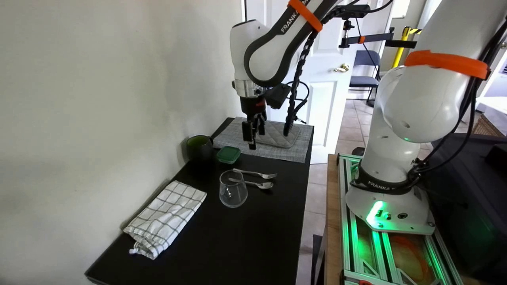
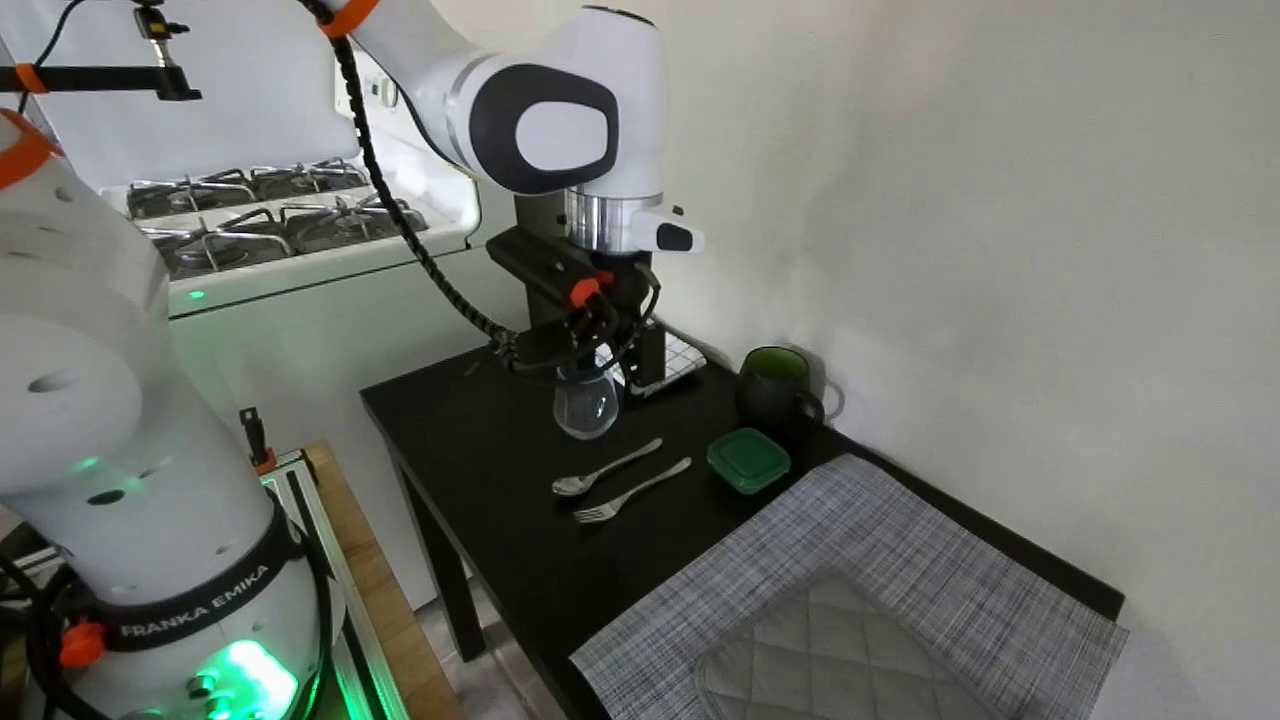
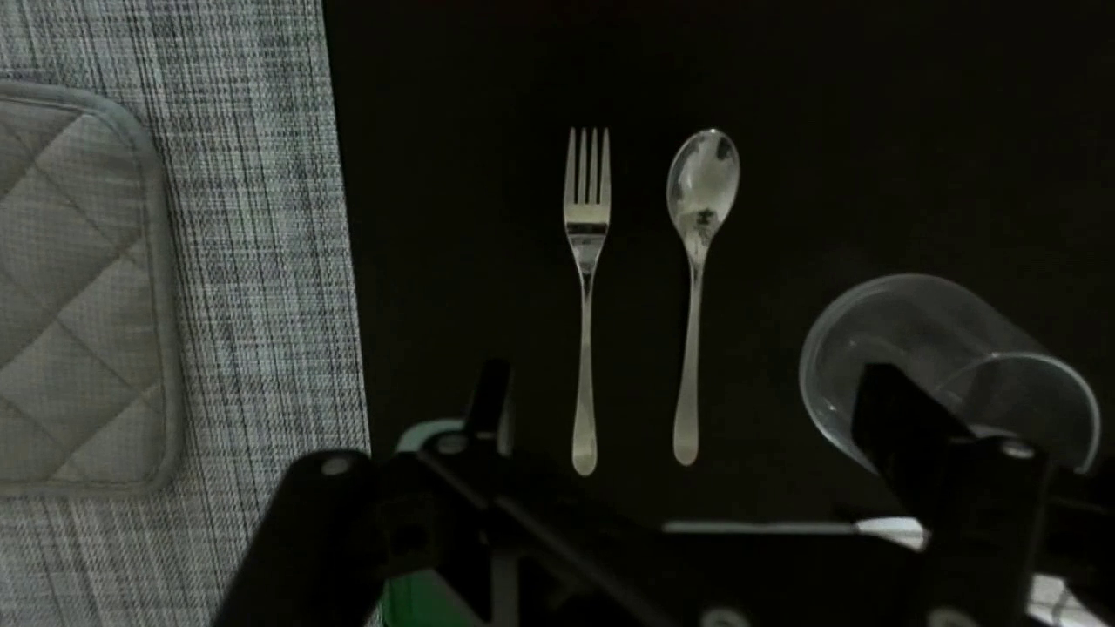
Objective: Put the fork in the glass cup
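We count one fork (image 3: 586, 305), one spoon (image 3: 694, 296), one glass cup (image 1: 233, 193), one green-lined mug (image 2: 770, 392) on the worktop (image 1: 245, 241); one gripper (image 3: 687, 381) above, jaws wide apart, empty.

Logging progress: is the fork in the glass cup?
Out: the wrist view shows the fork lying on the table, apart from the glass cup.
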Robot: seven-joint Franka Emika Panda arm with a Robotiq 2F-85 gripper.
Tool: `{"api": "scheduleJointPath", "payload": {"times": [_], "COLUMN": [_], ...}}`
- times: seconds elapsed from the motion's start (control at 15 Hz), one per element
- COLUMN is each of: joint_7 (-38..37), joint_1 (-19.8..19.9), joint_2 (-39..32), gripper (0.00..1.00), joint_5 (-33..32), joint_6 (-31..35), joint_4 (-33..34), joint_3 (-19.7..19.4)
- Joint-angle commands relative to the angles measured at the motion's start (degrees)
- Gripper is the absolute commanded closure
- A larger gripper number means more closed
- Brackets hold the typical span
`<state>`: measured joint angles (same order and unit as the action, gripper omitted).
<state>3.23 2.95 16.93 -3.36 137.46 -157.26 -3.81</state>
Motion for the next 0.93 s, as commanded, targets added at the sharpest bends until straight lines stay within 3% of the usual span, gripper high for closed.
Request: {"api": "scheduleJointPath", "payload": {"times": [0.0, 0.47, 0.87], "joint_7": [-0.35, -1.63, -1.46], "joint_1": [0.68, 1.48, 1.56], "joint_2": [-6.48, -17.22, -23.96], "gripper": [0.00, 0.00, 0.00], "joint_5": [-1.07, -4.41, -4.28], "joint_6": [3.22, 16.93, 22.79], "joint_4": [0.51, 0.82, 3.18], "joint_3": [0.18, -0.10, -1.25]}}
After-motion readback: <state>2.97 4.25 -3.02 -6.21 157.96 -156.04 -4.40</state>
